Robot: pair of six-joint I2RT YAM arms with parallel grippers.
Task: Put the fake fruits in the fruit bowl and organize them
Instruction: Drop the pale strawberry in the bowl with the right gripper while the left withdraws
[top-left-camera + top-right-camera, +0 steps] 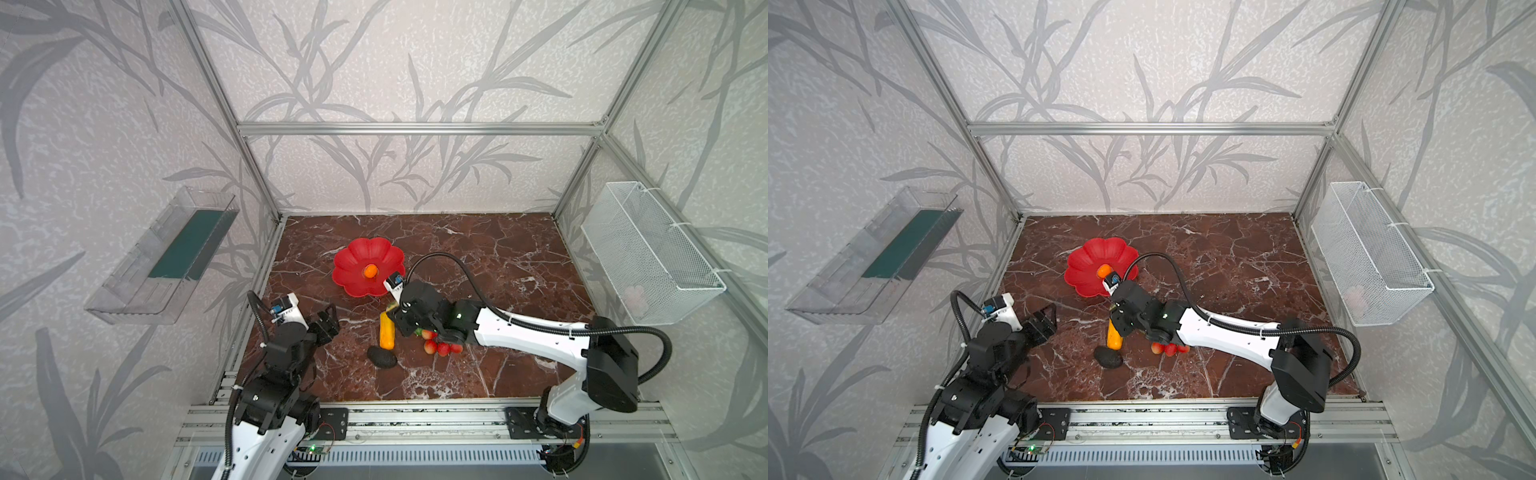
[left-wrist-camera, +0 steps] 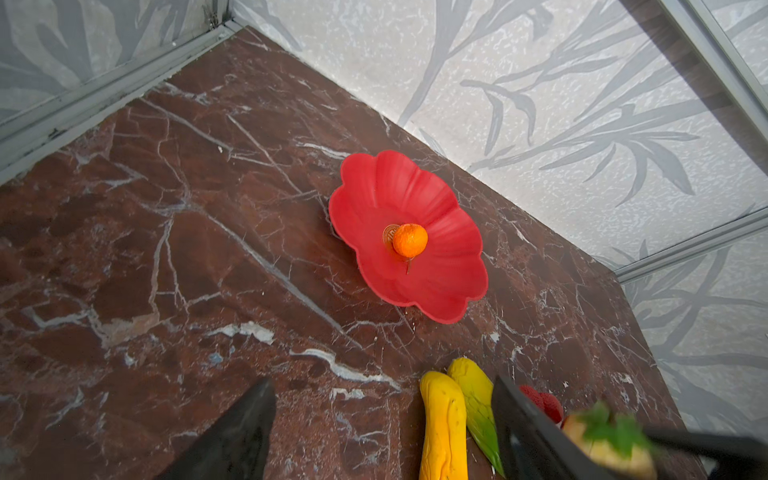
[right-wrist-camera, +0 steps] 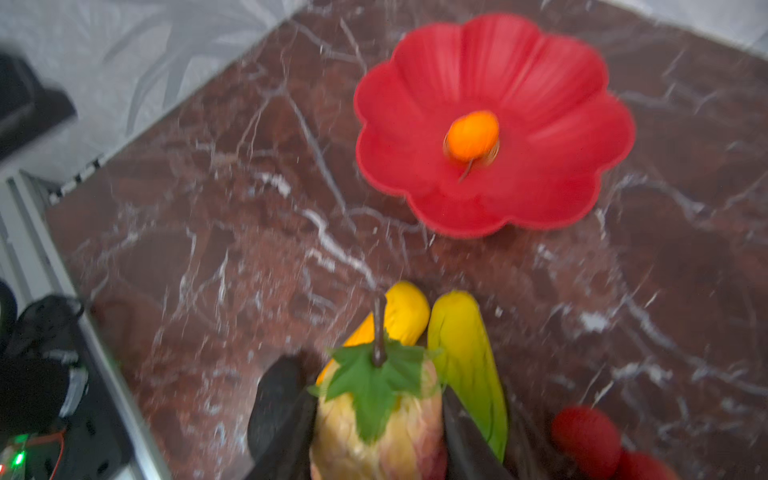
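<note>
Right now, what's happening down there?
Left gripper open, empty. Right gripper shut on pale leafy-capped plastic strawberry. Red flower-shaped bowl holds one tiny orange. Two yellow oblong fruits crowd the grip.

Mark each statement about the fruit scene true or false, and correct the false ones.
1. The orange lies in the bowl. True.
2. The avocado lies in the bowl. False: it lies on the table.
3. The right fingers grip the strawberry. True.
4. The left fingers hold a fruit. False: they are open and empty.
</note>
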